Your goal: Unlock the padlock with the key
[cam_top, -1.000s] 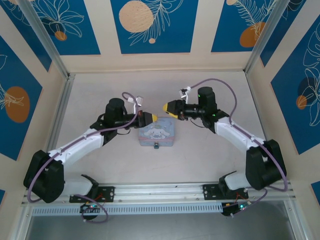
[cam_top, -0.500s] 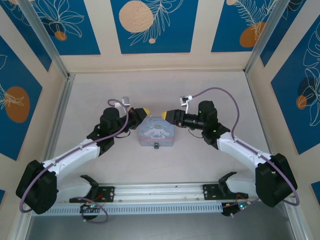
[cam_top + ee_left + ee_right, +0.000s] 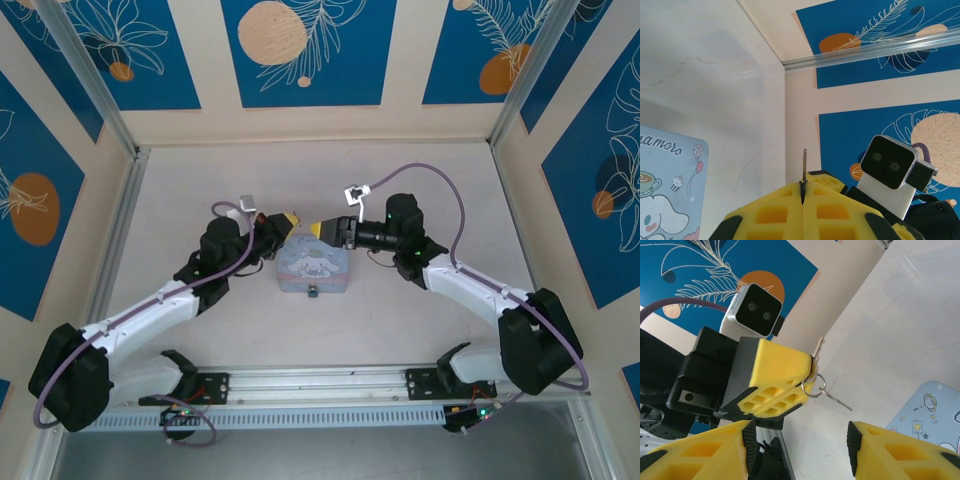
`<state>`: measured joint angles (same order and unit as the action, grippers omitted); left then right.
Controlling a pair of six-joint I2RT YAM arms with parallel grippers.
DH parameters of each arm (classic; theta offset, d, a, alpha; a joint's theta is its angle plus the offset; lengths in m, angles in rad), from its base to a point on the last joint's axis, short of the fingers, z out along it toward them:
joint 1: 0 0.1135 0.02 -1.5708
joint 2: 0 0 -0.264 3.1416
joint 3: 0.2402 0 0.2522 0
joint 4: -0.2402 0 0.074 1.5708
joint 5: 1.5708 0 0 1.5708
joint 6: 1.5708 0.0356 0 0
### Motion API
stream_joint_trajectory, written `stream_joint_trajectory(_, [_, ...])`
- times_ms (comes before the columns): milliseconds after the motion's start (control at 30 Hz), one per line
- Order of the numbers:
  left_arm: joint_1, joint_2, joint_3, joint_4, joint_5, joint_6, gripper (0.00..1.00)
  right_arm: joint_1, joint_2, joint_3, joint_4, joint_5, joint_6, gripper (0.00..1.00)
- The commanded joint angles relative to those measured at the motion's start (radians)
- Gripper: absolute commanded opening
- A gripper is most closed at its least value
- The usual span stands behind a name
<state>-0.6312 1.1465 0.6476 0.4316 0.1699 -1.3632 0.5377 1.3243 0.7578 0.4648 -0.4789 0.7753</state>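
well, l gripper (image 3: 803, 186) clamped on key (image 3: 804, 162), tip poking past jaws; r gripper (image 3: 800, 442) jaws apart, empty. risk: thin key could pivot in grip at padlock (image 3: 313, 291).

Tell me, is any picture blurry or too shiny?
Top external view: even light, sharp, only soft shadows on the table. Left wrist view: the key is crisp between the shut left fingers. Right wrist view: the key ring is sharp, with no glare.
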Motion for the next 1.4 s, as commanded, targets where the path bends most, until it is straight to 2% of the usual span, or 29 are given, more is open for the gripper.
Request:
stream_joint_trajectory(0, [-0.02,0.016,0.011,0.041,-0.024,-0.033,0.0,0.008,0.036,0.033,0.048,-0.014,-0.035,0.53])
stream_joint_trajectory(300, [-0.045,0.047,0.032,0.057,-0.041,-0.051,0.0,0.015,0.123,0.076,0.104,-0.048,-0.022,0.52])
stream_joint_trajectory(933, [-0.053,0.047,0.043,0.068,-0.075,-0.07,0.0,0.023,0.142,-0.015,0.19,-0.071,0.01,0.38])
stream_joint_trajectory(1367, [-0.058,0.047,0.04,0.067,-0.069,-0.083,0.0,0.018,0.162,0.045,0.112,-0.054,-0.022,0.35])
